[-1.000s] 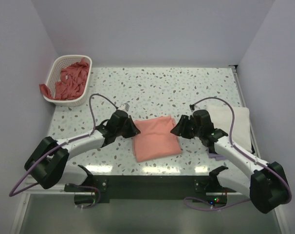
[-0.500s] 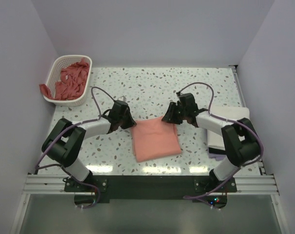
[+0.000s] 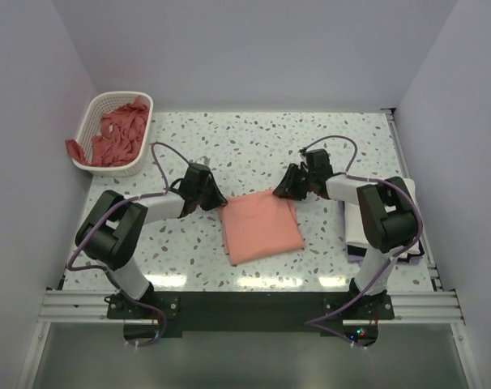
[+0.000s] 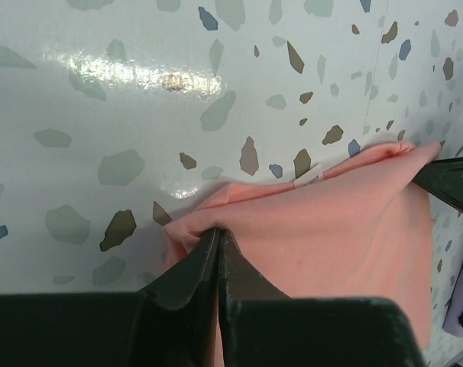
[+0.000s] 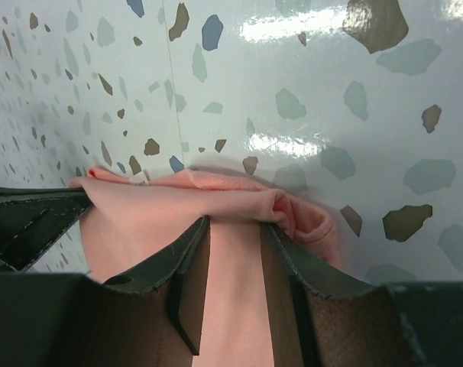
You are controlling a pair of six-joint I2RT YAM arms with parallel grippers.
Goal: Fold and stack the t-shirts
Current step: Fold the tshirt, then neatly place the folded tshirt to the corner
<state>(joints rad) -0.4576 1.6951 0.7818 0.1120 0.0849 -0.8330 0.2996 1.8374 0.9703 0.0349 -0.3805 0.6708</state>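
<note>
Salmon-pink cloth, the folded t-shirt [image 3: 262, 228], is laid mid-way across the table [image 3: 310, 138]. Its far-left corner is pinched in the left claw [image 4: 218, 238]. The far-right corner is straddled by the right claw [image 5: 233, 223], and whether it is clamped cannot be told. The fold could be dragged open if one corner is dropped.

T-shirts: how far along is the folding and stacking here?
Done: a white shirt lies folded at the right, and the pink shirt at centre is folded into a rectangle. In hand: the left gripper pinches one of its far corners, and the right gripper straddles the other. Left: it is not yet on the white one, and crumpled shirts fill the basket.
</note>
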